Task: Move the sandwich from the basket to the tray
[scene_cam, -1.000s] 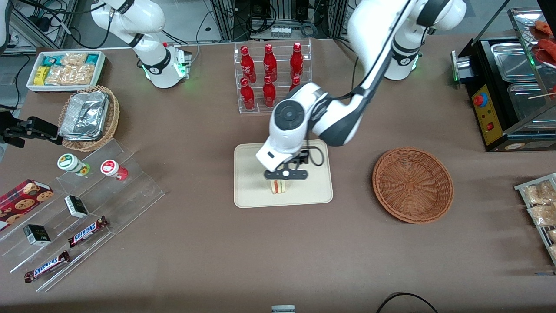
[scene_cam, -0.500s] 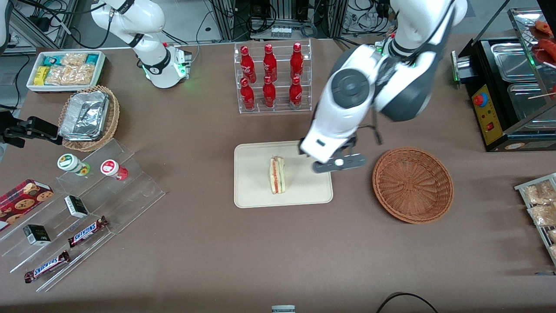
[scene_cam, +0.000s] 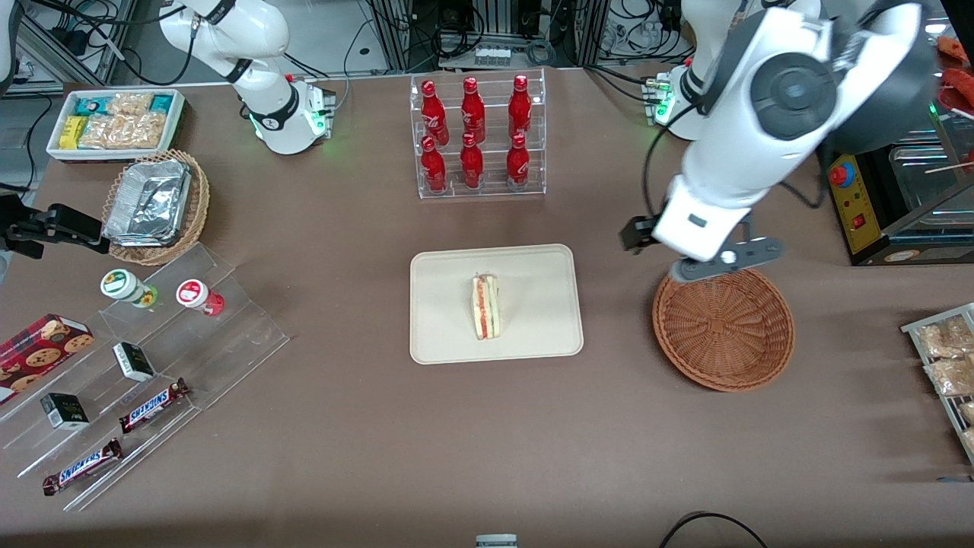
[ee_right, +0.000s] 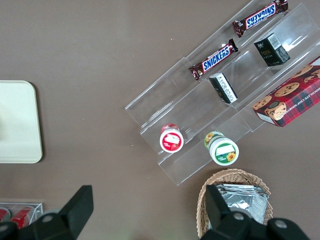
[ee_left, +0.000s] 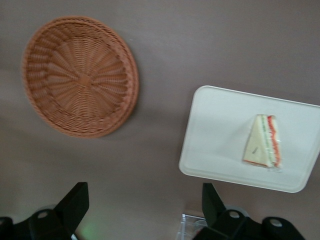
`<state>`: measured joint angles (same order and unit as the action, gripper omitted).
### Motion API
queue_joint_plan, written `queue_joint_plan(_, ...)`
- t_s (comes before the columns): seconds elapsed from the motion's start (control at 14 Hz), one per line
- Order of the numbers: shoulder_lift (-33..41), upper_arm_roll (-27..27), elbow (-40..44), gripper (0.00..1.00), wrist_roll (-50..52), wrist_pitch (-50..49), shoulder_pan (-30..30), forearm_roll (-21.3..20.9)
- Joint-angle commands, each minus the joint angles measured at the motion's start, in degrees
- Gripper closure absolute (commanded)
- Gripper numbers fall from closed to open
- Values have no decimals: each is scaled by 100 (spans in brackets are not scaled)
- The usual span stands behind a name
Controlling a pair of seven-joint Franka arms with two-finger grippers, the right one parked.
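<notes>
The sandwich [scene_cam: 485,306], a pale bread wedge with orange-red and green filling, lies on the cream tray [scene_cam: 533,335] in the middle of the table. It also shows in the left wrist view [ee_left: 262,141] on the tray [ee_left: 215,130]. The reddish-brown wicker basket [scene_cam: 723,323] stands beside the tray toward the working arm's end and holds nothing; it shows in the left wrist view too [ee_left: 80,75]. My left gripper [scene_cam: 723,260] hangs high above the basket's rim farthest from the front camera. It is open and empty, its fingers [ee_left: 75,202] wide apart.
A clear rack of red bottles [scene_cam: 475,137] stands farther from the front camera than the tray. A black food warmer [scene_cam: 890,152] stands at the working arm's end. A clear stepped stand with snacks [scene_cam: 137,365], a tan basket with foil containers [scene_cam: 156,205] and a white bin [scene_cam: 114,122] lie toward the parked arm's end.
My left gripper let go of the sandwich on the tray, rose, and swung sideways from above the tray to above the basket's rim. The sandwich stays on the tray.
</notes>
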<state>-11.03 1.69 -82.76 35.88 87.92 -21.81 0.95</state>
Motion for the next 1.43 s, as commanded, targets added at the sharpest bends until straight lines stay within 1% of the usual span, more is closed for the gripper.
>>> queue_joint_plan(0.0,478,69,-425,0,-676,-55,483,-86)
queue_joint_plan(0.21,707,69,-460,0,-1582,-363,1063,-86)
queue_joint_plan(0.43,857,69,-460,0,-2251,-513,1546,-86)
queue_joint_plan(0.71,997,69,-460,0,-2857,-565,1951,-86)
queue_joint_plan(1.0,1006,69,-504,0,-3087,-636,2075,-86)
queue_joint_plan(1.14,980,77,-522,0,-3368,-584,2216,-60)
queue_joint_plan(1.36,840,69,-382,0,-3369,-566,2155,10)
